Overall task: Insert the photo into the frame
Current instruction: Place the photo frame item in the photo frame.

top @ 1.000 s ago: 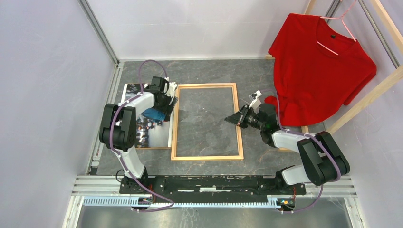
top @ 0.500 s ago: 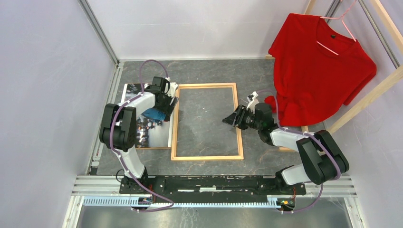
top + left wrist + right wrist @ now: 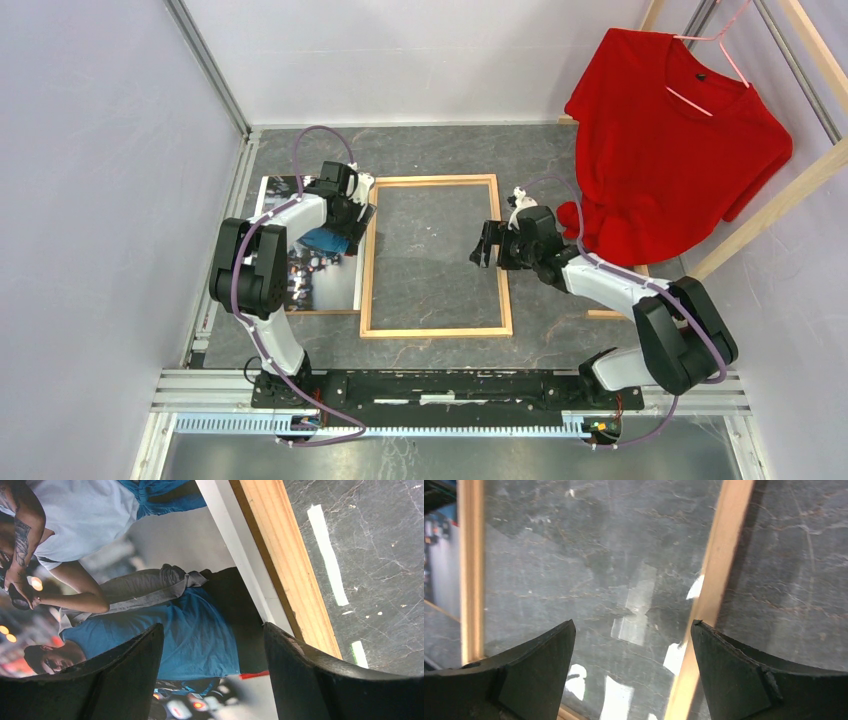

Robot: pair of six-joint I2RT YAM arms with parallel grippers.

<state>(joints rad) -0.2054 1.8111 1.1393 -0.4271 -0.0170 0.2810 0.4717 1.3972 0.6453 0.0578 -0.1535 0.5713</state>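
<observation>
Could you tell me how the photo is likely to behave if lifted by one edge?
The photo looks large and stiff, so it would probably stay flat and tilt up. It lies flat on the table, so getting a finger under its edge may be hard. Pushed, it would likely slide.

1 photo [image 3: 312,282]. 1 frame [image 3: 436,331] w/ 4 rails. 2 arms, 1 gripper ea: left gripper [image 3: 352,222], right gripper [image 3: 484,246], 2 fingers per gripper, so 4 total. 1 red t-shirt [image 3: 660,170], 1 pink hanger [image 3: 716,47], 1 wooden rack [image 3: 775,205]. 1 table [image 3: 430,150].
</observation>
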